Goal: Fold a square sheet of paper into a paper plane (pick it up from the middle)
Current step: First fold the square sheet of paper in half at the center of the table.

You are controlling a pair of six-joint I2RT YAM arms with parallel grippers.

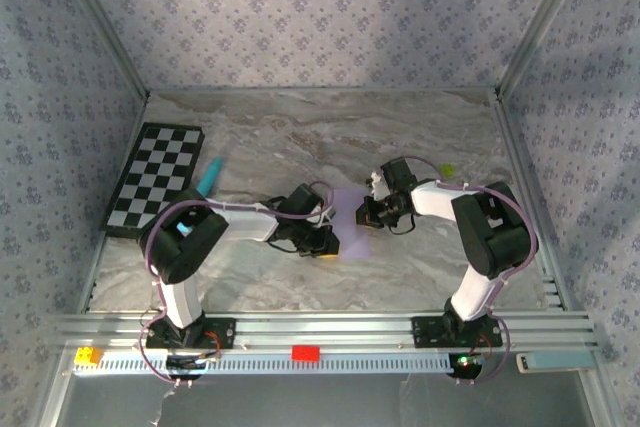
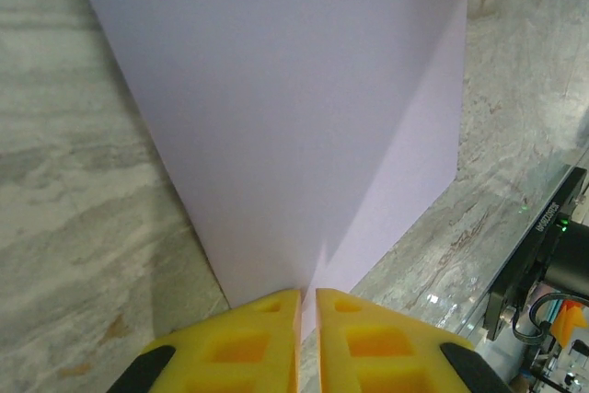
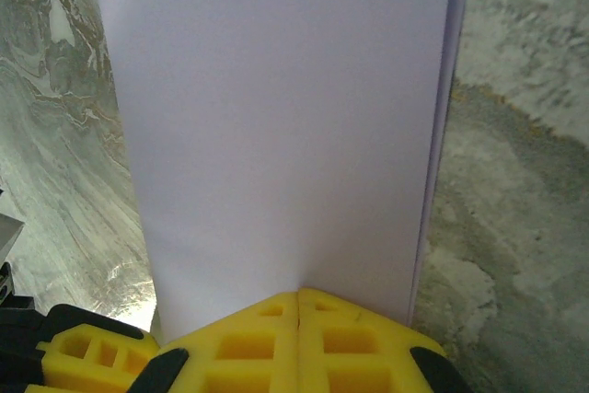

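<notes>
The square sheet of paper (image 1: 351,219) is pale lilac and lies folded over between my two grippers, on the marble table (image 1: 420,137). My left gripper (image 1: 326,245) is slightly open at its left edge; in the left wrist view the sheet (image 2: 285,108) rises from the narrow slit between the yellow fingers (image 2: 247,342), at the gripper (image 2: 308,299). My right gripper (image 1: 368,209) is shut on the right edge. The right wrist view has two layers of the paper (image 3: 276,117) rising from the gripper (image 3: 299,299), whose jaws are pressed together.
A black-and-white checkerboard (image 1: 155,179) lies at the left with a teal pen (image 1: 209,179) beside it. A small yellow-green object (image 1: 447,171) sits just beyond the right arm. Patterned walls enclose the table; a metal rail (image 1: 330,332) runs along the near edge.
</notes>
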